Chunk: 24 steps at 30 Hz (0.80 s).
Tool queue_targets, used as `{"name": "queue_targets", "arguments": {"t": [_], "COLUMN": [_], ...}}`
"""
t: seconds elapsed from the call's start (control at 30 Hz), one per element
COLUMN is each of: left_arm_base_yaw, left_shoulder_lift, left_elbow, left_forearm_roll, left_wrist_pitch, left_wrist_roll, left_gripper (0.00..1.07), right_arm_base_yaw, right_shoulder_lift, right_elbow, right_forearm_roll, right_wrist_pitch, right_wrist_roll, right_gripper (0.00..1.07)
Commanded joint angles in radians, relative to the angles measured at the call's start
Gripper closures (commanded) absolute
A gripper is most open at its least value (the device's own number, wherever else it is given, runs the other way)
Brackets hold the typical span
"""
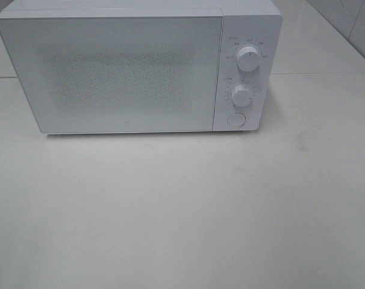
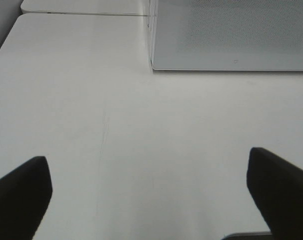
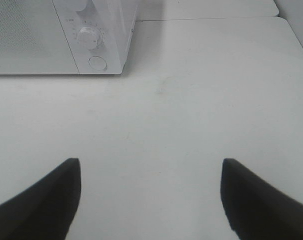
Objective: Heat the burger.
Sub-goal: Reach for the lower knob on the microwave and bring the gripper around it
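White microwave (image 1: 128,72), door shut, on a white table (image 1: 182,217). Left gripper (image 2: 147,159) and right gripper (image 3: 150,162) both hover spread wide.

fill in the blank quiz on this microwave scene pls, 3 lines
1. The door of the microwave is ____.
2. Its panel has ____ knobs above a round button.
3. The left gripper and the right gripper each hang over the table with jaws ____.

Missing words: closed; two; open
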<state>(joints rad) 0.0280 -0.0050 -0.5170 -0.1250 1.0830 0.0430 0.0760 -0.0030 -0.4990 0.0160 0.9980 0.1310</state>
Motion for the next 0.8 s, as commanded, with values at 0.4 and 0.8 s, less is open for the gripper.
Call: {"name": "queue_targets", "arguments": {"t": [0.4,0.8], "left_arm_base_yaw": [0.002,0.002], "left_shoulder_lift": [-0.023,-0.023], "left_elbow": [0.001,0.001], "left_forearm_roll": [0.001,0.001], "left_wrist_pitch": [-0.012,-0.012], "left_wrist_roll": [-0.005,-0.005], "left_gripper": [0.08,0.09], "right_arm_base_yaw": [-0.006,-0.006], "right_shoulder_lift": [-0.027,-0.027], "right_elbow": [0.001,0.001], "right_forearm_roll": [0.003,0.003], "right_wrist_pitch": [-0.001,-0.001], "right_wrist_roll": [-0.006,-0.006], "right_gripper": [0.32,0.32]}}
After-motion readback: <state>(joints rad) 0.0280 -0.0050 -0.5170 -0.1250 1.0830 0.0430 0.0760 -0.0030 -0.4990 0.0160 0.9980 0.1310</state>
